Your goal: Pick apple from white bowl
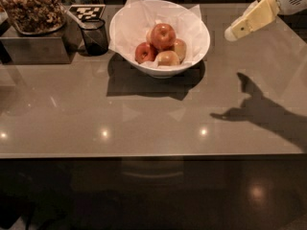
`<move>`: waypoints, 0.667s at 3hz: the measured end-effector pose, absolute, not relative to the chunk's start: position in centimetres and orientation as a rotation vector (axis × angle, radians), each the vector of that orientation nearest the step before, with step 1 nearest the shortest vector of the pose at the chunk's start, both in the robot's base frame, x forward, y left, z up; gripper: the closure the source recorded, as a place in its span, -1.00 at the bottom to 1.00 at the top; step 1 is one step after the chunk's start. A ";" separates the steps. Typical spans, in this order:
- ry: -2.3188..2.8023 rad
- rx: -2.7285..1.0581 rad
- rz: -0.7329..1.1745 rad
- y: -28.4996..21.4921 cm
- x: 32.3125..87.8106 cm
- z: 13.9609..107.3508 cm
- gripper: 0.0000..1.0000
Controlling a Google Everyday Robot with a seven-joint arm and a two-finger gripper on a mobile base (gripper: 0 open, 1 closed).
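Observation:
The white bowl (192,56), lined with crinkled white paper, stands at the back middle of the grey counter. The apple (163,35), large and red-orange, lies on top of the pile in it. A smaller dark-red apple (144,52) and paler yellow-tan apples (168,58) lie beside and below it. My gripper (233,32) comes in from the upper right, pointing down-left, above the counter and to the right of the bowl, apart from it. It holds nothing that I can see.
A small dark glass cup (95,36) stands just left of the bowl. A grey box with a tray of brown snacks (31,13) sits at the far left. A black-and-white marker card (86,11) lies behind the cup. The arm's shadow (259,111) falls on the counter at right.

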State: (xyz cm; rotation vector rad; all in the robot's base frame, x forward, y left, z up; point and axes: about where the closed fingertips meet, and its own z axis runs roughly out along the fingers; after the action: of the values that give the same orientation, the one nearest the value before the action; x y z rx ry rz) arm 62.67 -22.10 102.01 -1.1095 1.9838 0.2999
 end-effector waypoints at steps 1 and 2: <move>1.979 -1.088 0.299 -22.1 62.8 101.9 -1.00; 1.944 -1.111 0.409 -18.7 65.1 99.5 -1.00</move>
State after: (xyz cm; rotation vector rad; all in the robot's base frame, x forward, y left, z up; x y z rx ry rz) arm 65.12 -18.69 99.45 -1.1108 1.9443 0.4088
